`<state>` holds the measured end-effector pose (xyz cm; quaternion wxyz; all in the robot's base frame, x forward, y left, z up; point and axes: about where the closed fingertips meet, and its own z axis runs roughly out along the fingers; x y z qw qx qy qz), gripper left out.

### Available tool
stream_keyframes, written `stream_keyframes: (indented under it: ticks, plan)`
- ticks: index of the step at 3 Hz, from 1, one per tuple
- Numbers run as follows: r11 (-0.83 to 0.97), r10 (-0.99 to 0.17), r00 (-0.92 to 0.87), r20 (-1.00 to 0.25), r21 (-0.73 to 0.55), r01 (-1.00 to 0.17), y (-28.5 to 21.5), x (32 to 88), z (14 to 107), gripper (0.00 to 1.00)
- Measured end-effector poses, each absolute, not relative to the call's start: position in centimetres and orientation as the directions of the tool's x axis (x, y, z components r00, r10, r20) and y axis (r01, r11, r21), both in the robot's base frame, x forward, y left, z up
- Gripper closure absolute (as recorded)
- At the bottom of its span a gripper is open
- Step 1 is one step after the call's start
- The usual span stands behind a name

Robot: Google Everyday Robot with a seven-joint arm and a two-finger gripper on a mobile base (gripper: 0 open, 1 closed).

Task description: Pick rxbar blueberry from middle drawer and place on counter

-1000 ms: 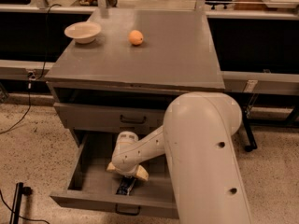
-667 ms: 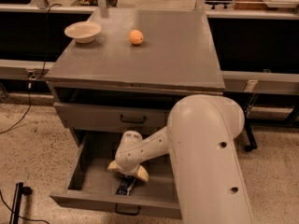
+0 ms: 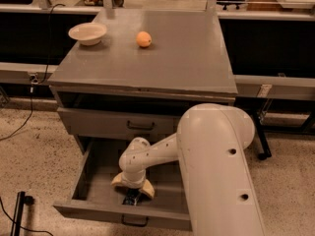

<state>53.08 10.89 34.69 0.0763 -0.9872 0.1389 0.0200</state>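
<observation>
Cream gripper (image 3: 132,191) is hovering in the grey drawer (image 3: 93,176) over the navy bar (image 3: 130,199); beyond it, an orange fruit (image 3: 143,39) is lying.

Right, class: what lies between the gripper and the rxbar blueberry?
Nothing shows in the camera view: the gripper hangs directly over the rxbar blueberry, inside the middle drawer.

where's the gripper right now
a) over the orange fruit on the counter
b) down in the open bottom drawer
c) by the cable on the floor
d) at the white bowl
B: the gripper is low inside the pulled-out grey metal bottom drawer, right over the small dark-wrapped snack bar, well below the flat grey counter top.
</observation>
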Motion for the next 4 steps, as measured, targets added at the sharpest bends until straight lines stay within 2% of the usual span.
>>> stream_keyframes:
  ticks: [1,4]
  plan:
    - [-0.955,-0.269,0.958,-0.104,-0.103,-0.279,10.8,51.9,33.8,0.18]
    - [-0.959,-0.259,0.960,-0.110,-0.091,-0.269,10.9,51.4,35.4,0.89]
